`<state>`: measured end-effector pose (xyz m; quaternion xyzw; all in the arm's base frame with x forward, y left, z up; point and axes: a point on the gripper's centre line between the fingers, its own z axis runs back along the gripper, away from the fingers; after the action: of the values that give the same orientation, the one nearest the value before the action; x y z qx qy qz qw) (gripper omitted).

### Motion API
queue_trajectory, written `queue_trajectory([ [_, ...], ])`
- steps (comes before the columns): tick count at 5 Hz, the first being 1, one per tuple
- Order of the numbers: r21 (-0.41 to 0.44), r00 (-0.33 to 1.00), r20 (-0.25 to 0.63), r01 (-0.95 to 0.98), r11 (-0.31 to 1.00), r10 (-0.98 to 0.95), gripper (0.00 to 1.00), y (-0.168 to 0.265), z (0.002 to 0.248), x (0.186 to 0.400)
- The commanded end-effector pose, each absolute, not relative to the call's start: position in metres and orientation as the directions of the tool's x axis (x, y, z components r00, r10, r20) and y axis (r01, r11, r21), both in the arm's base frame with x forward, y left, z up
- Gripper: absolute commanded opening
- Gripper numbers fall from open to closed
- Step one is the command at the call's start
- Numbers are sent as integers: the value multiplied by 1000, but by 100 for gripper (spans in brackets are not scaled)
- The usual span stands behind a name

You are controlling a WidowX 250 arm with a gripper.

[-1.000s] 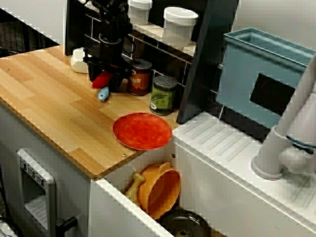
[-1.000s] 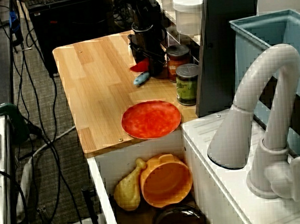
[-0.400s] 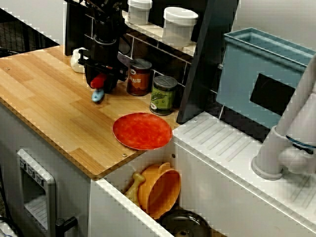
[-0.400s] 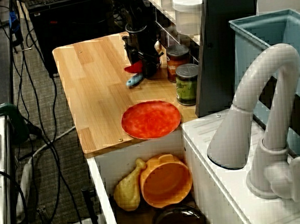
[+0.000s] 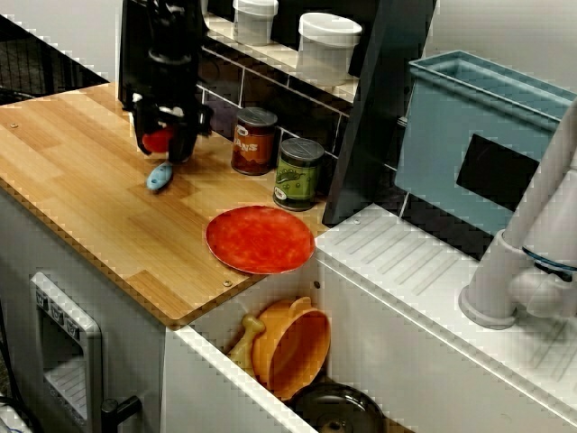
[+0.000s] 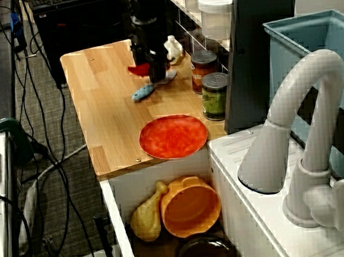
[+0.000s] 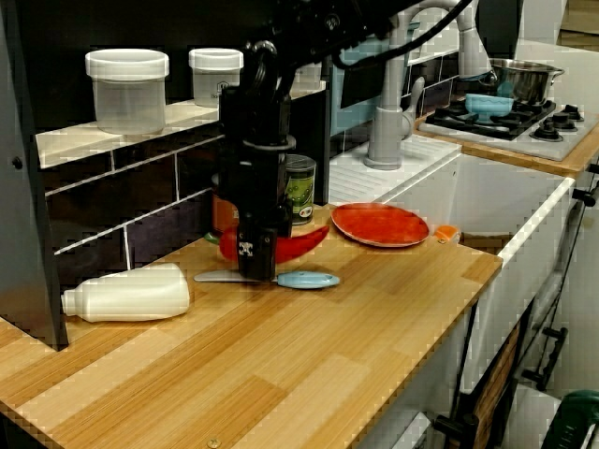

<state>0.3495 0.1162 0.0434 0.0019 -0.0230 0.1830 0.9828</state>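
In the view from above, my black gripper (image 5: 163, 142) stands low over the back left of the wooden counter (image 5: 90, 189), shut on a red pepper (image 5: 157, 140). The side view shows the red pepper (image 7: 301, 245) sticking out to the right of the fingers (image 7: 255, 254). Right under them a small blue-handled knife (image 7: 305, 280) lies flat on the wood; it also shows as the knife (image 5: 159, 177) from above and the knife (image 6: 142, 93) from the sink end. The gripper (image 6: 148, 69) seems to touch it, but I cannot tell for sure.
A red plate (image 5: 260, 238) sits near the counter's right edge. Two cans (image 5: 255, 140) (image 5: 298, 173) stand by the tiled back wall. A white bottle (image 7: 126, 293) lies on its side. An orange bowl (image 5: 293, 347) lies in the open space below; a white faucet (image 6: 304, 148) stands at the right.
The arm has moved left along the counter with the red pepper in its grip. The blue-handled knife has slid left with it.
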Motion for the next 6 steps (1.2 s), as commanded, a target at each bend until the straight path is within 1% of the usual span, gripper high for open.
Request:
queue_trajectory([
  [1,-73,934,87,-341,937,347,0,127,102,341],
  [2,-88,939,80,-328,941,335,0,126,109,332],
  [4,-101,943,83,-313,944,321,0,126,114,316],
  [6,-116,950,41,-303,946,309,0,123,128,310],
])
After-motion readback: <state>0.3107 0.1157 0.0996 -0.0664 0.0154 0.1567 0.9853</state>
